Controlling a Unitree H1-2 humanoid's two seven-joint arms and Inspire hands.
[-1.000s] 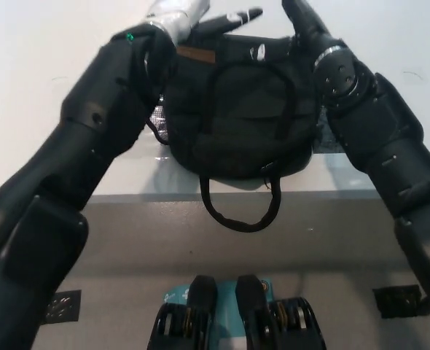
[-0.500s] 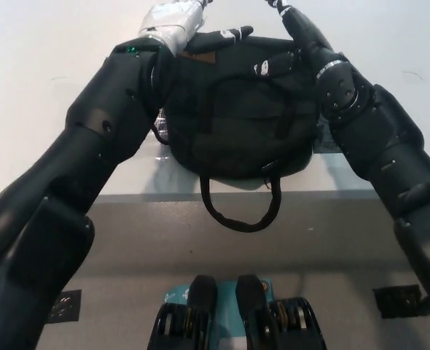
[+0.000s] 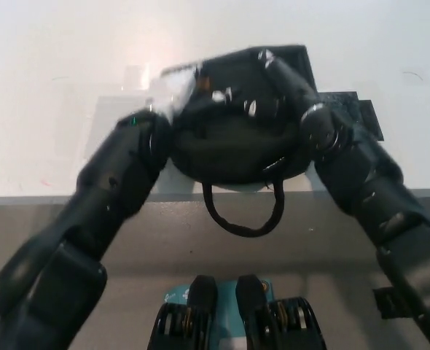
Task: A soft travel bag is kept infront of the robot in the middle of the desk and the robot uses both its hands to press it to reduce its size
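Hands have dropped onto the bag (image 3: 237,138): left hand (image 3: 178,91) and right hand (image 3: 273,69) press flat, gripping nothing, squashing it lower beneath their fingers than a second ago.

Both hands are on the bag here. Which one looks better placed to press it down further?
Probably the right. The black right hand lies across the top of the travel bag, over its right side. The white left hand, motion-blurred, sits at the bag's upper left edge, so it would push more sideways.
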